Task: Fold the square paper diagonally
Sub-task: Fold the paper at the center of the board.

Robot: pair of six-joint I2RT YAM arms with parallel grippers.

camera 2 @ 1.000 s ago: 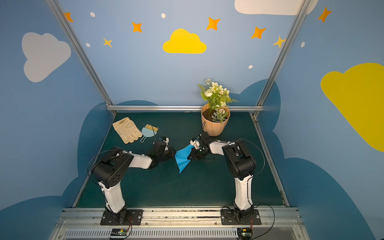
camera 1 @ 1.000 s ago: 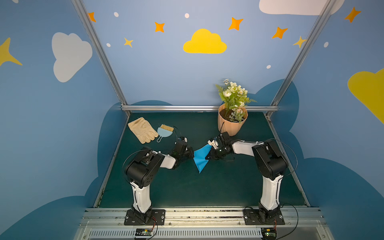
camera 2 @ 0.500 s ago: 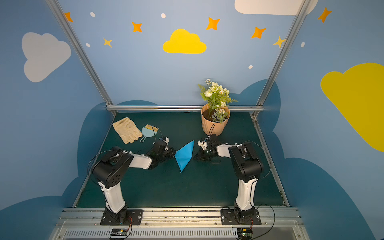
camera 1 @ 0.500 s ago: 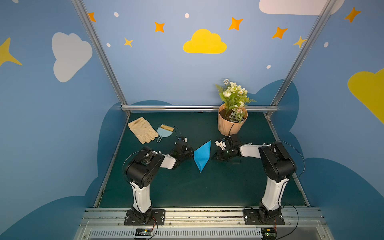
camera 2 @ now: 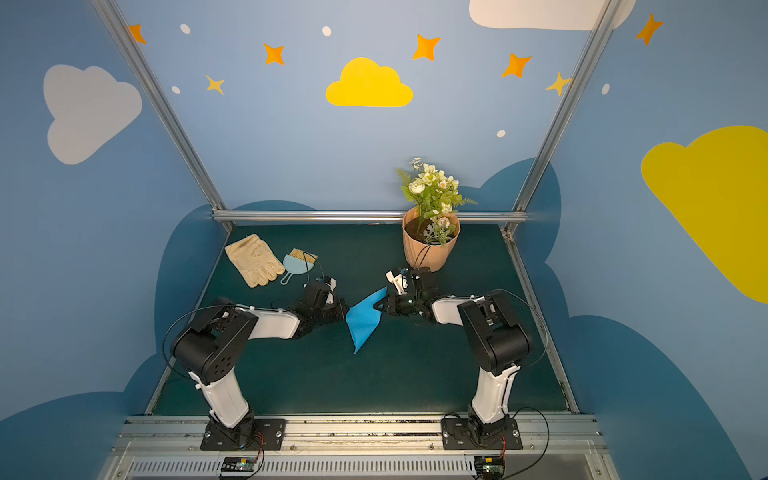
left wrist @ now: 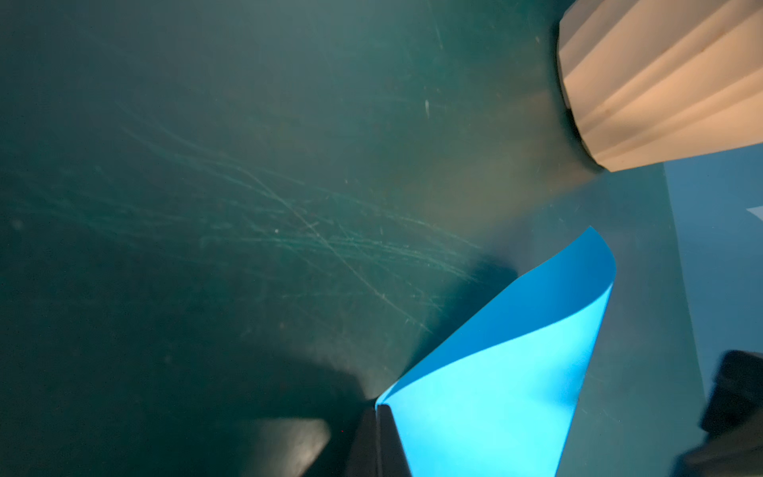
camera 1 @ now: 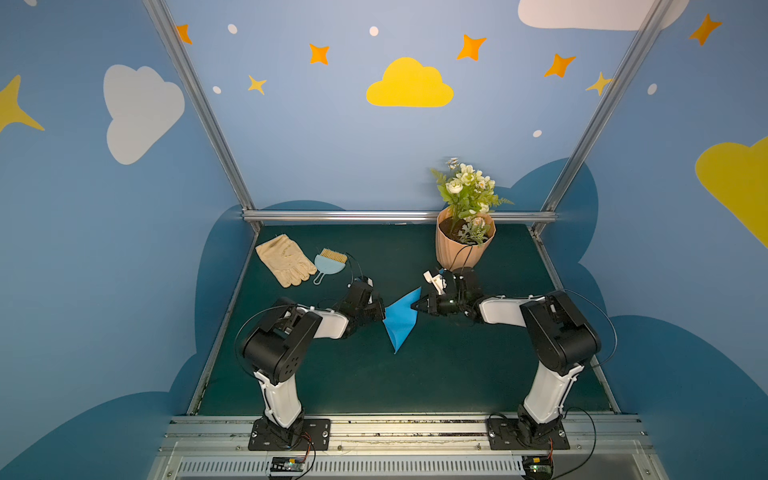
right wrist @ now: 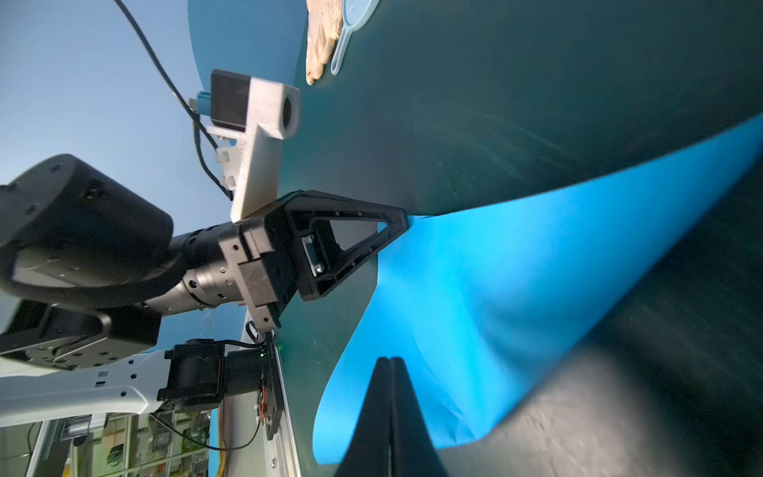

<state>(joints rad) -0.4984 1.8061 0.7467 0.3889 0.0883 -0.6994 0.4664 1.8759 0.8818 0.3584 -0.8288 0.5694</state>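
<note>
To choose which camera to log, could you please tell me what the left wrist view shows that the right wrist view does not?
Only the left wrist view shows the ribbed flowerpot. Only the right wrist view shows the glove, the dustpan and the left arm. Both show the square paper, the green mat and the left claw shut on the paper's corner.

Square paper (camera 1: 400,322) is bright blue, mat (camera 1: 436,374) dark green, ribbed flowerpot (camera 1: 457,255) peachy, glove (camera 1: 284,259) cream, dustpan (camera 1: 328,265) pale blue with tan bristles (camera 1: 333,254), blue walls (camera 1: 332,145) with yellow clouds (camera 1: 409,83).
</note>
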